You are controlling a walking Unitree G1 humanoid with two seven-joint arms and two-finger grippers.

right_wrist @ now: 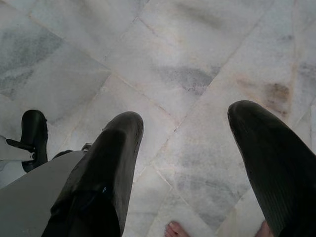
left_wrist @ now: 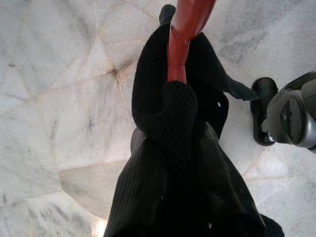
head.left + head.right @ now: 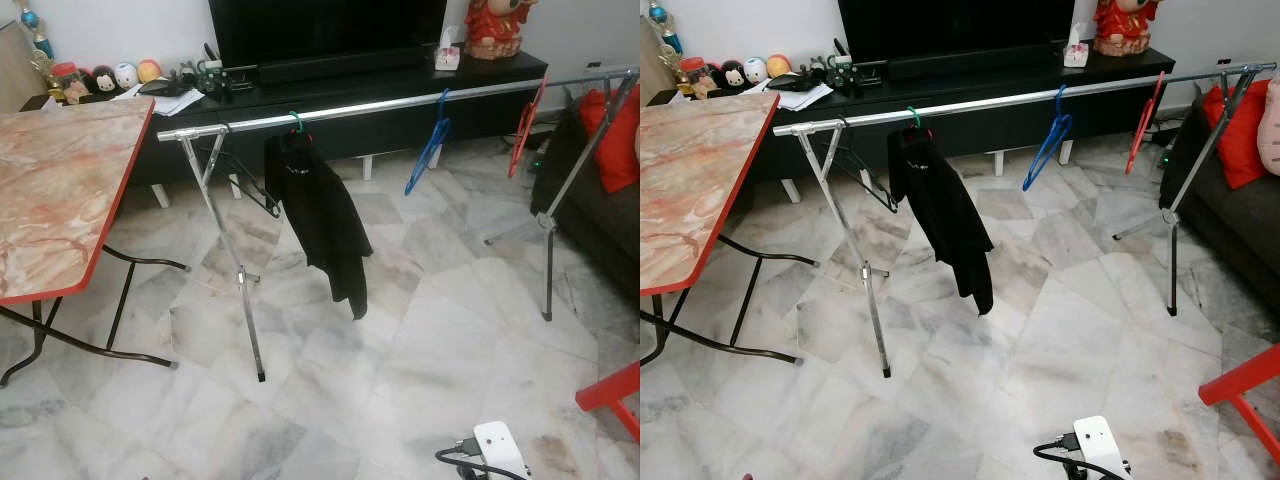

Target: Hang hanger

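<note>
A red hanger (image 2: 183, 29) with a black knitted garment (image 2: 173, 163) wrapped round it hangs over the marble floor in the left wrist view. My left gripper holds it, its fingers showing on either side of the cloth. The silver clothes rail (image 3: 400, 102) stands ahead, across the room. On it hang a black garment (image 3: 320, 215) on a green hanger (image 3: 296, 122), an empty black hanger (image 3: 245, 180), a blue hanger (image 3: 430, 148) and another red hanger (image 3: 525, 125). My right gripper (image 1: 185, 133) is open above bare floor, holding nothing.
A marble-topped folding table (image 3: 60, 190) stands at the left, a black TV cabinet (image 3: 400, 85) behind the rail, a sofa with a red cushion (image 3: 615, 140) at the right. A red frame (image 3: 610, 395) lies near my feet. A person's toes (image 1: 170, 229) are close by.
</note>
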